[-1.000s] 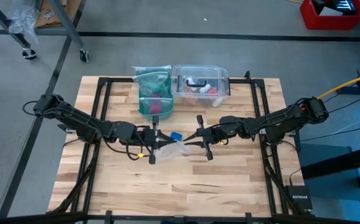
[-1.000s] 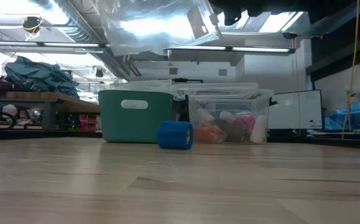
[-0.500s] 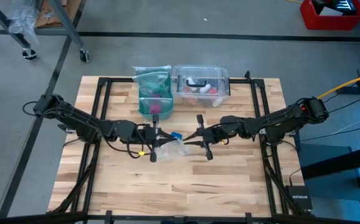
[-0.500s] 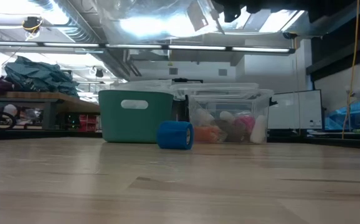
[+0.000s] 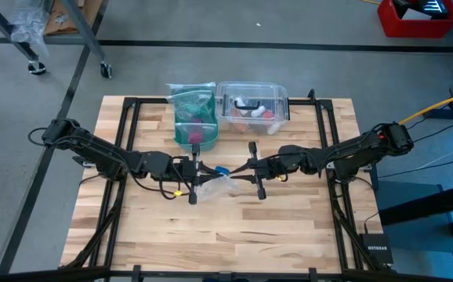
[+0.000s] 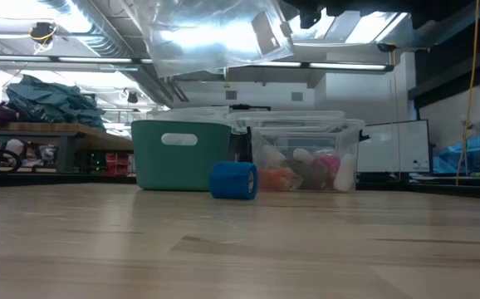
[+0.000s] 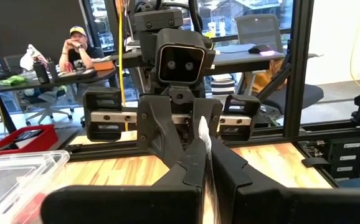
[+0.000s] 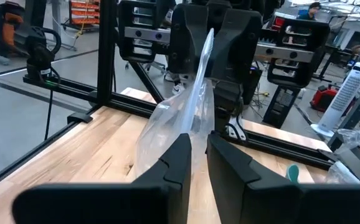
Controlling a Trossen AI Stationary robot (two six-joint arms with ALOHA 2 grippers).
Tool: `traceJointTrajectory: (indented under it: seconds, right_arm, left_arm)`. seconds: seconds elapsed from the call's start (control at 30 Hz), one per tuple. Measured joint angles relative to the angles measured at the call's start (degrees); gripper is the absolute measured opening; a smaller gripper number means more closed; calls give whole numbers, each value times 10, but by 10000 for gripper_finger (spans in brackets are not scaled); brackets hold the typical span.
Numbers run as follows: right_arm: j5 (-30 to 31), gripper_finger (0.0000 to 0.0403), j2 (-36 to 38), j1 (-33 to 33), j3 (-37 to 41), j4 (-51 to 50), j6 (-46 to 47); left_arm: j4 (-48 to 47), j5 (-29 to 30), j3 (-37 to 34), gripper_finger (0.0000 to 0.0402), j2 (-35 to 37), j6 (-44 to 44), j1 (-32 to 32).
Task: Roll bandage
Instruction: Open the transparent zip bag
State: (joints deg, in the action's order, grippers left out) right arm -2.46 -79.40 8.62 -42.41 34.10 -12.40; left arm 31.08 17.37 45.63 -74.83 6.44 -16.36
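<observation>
Little moved: of both end effectors (level, facing), only the left pinches bag [image 5: 215, 186].

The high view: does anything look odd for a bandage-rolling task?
Yes. Only the left gripper holds a clear bag above the table, while the bandage sits untouched, already rolled, on the wood.

One camera is looking straight down over the whole desk [image 5: 289, 227]. Another is sitting at desk-top level, facing the room. Each wrist camera is peering closely past its own claw at the opposite arm, the clear bag [image 8: 174, 121] held by the left arm alone.
</observation>
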Motion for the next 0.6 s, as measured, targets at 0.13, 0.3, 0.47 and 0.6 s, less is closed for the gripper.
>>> traceJointTrajectory:
  seconds: [0.13,0.3,0.47,0.6]
  right_arm:
    - [0,56,0,0,0,28,0]
    - [4,56,0,0,0,34,0]
    - [4,56,0,0,0,29,0]
    - [4,56,0,0,0,16,1]
  left_arm:
    - [6,0,0,0,0,1,0]
    - [19,0,0,0,0,11,0]
    - [22,0,0,0,0,11,0]
    - [30,0,0,0,0,11,0]
